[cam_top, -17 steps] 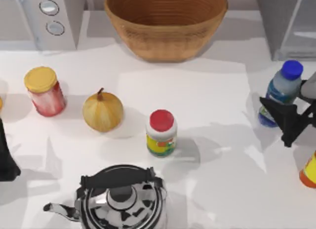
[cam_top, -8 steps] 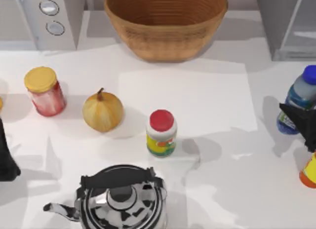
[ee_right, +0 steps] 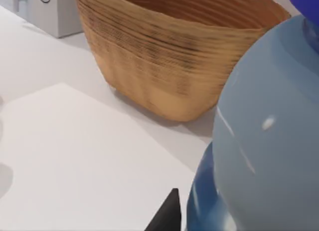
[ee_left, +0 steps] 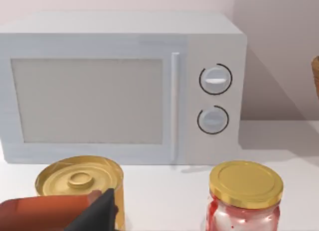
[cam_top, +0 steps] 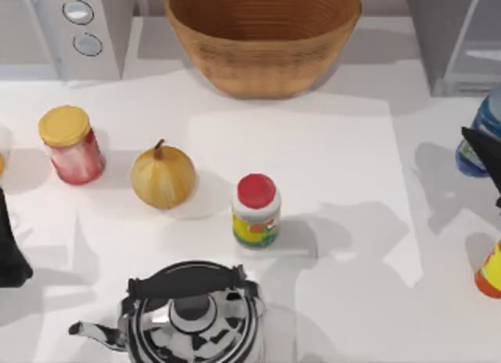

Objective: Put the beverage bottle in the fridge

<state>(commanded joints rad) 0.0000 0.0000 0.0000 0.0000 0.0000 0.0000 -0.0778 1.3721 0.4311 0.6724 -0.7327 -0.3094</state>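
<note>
The beverage bottle (cam_top: 479, 134), bluish with a blue-and-green label, hangs at the table's right edge, partly cut off by the top view's border. Its shadow lies apart from it on the table. My right gripper (cam_top: 490, 156) is shut on the bottle, with one black finger (cam_top: 476, 141) across the label. In the right wrist view the bottle (ee_right: 264, 141) looms close beside a black fingertip (ee_right: 167, 214). The fridge (cam_top: 454, 34), a grey box with a paler panel, stands at the back right, behind the bottle. My left gripper (cam_top: 8, 253) is parked at the left edge.
A wicker basket (cam_top: 262, 34) stands at the back middle and a grey appliance with two dials (cam_top: 70, 30) at the back left. A yellow-lidded red jar (cam_top: 70, 144), an onion (cam_top: 162, 175), a red-capped white jar (cam_top: 255, 210) and a kettle (cam_top: 192, 316) dot the table. An orange object (cam_top: 491, 273) sits at the right edge.
My right gripper has carried the bottle rightward and a little toward the back, from beside the white mat to the view's right border. The left arm has not moved.
</note>
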